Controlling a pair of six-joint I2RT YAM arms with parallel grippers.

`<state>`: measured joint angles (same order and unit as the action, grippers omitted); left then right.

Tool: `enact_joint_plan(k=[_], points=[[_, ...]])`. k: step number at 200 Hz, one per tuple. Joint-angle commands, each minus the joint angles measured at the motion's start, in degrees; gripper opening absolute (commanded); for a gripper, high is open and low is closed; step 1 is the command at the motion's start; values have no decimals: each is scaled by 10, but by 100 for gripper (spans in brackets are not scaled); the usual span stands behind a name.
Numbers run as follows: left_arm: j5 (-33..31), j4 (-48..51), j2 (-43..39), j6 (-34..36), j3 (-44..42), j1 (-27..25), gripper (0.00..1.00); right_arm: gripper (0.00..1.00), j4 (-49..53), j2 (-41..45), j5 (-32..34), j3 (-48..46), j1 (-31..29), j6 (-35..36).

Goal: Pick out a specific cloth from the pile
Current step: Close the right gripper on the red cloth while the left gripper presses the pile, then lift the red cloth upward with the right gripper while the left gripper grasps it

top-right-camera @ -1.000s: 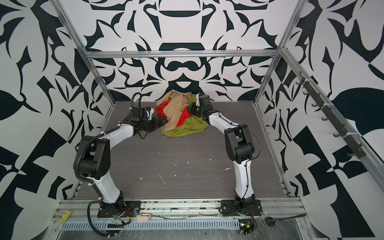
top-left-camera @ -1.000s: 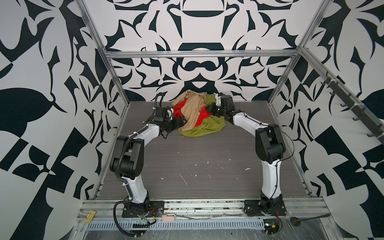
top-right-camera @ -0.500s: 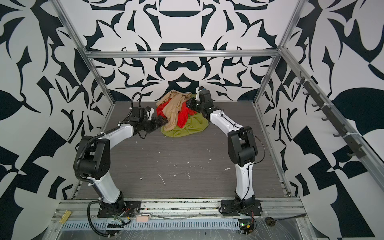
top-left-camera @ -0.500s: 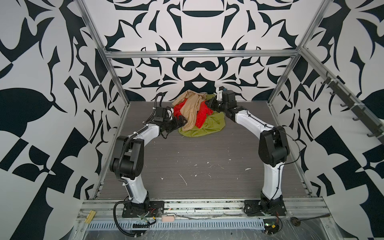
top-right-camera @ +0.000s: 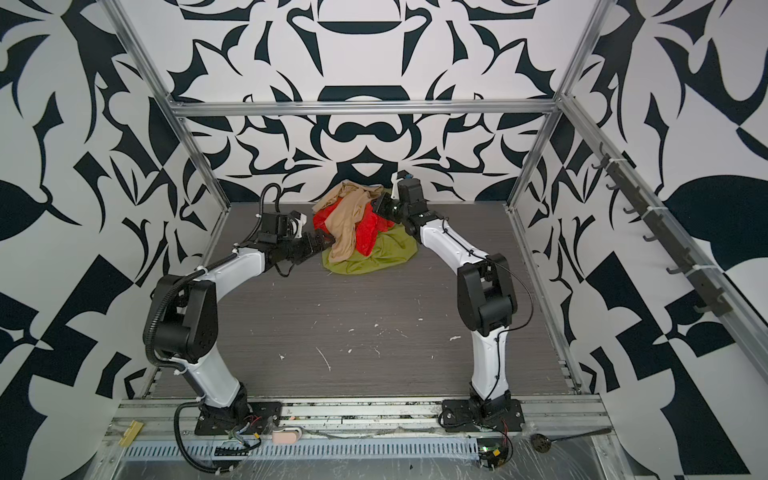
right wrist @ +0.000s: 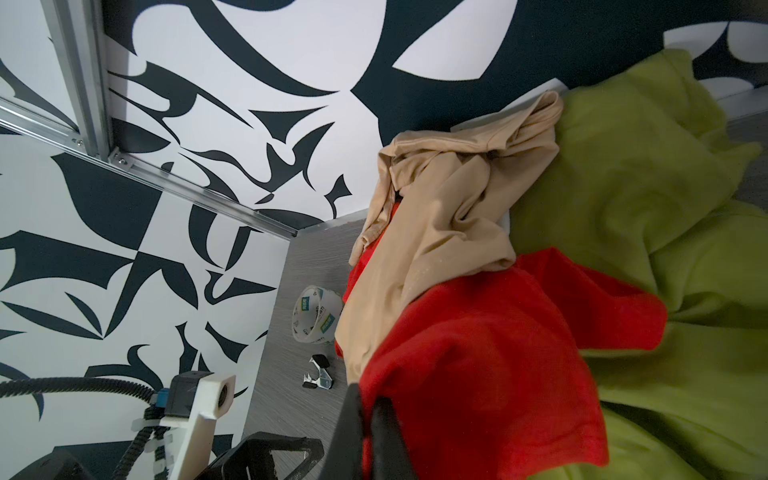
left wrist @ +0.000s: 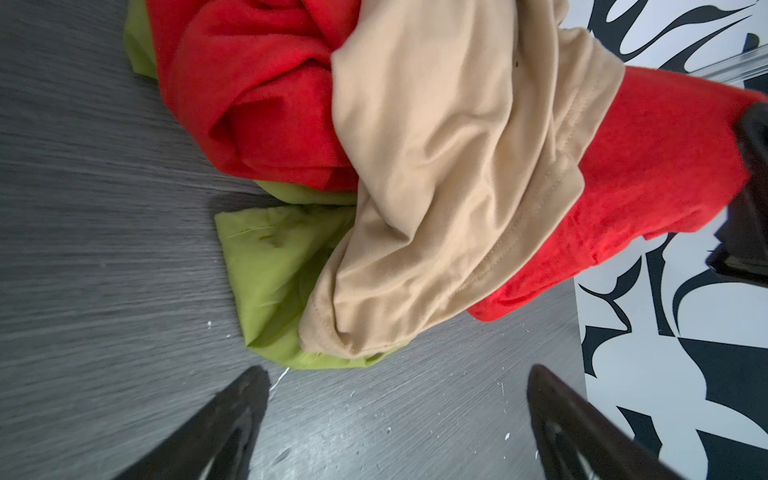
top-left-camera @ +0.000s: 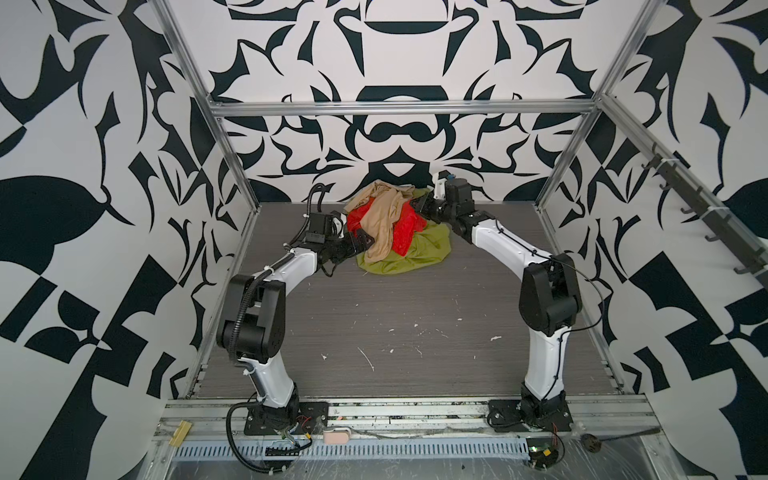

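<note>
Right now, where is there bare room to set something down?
The grey table between the pile and the front rail is bare but for white flecks. Crowded at the back: left gripper open by the pile, right gripper shut on the red cloth, tape roll nearby.

Grey wood-grain table (top-left-camera: 374, 307) had white flecks (top-left-camera: 365, 358) scattered toward the front. Clear tape roll (right wrist: 316, 314) sat on it near a patterned wall (right wrist: 232, 124), with a small black-and-white clip (right wrist: 319, 372) just beside the roll. Aluminium frame bar (top-left-camera: 403, 109) ran across the back, a hook rail (top-left-camera: 706, 216) along the right wall and a slotted cable duct (top-left-camera: 374, 449) along the front.
</note>
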<state>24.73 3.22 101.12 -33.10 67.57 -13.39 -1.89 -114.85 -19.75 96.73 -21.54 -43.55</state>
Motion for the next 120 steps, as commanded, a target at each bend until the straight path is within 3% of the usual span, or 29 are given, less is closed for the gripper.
enact_joint_plan(k=[1, 120], points=[[8, -5, -20, -1, -10, 3, 99, 0, -28, 50, 5, 29, -3, 4], [14, -4, -21, -2, -5, 4, 99, 0, -6, 56, 12, 77, -10, 15]])
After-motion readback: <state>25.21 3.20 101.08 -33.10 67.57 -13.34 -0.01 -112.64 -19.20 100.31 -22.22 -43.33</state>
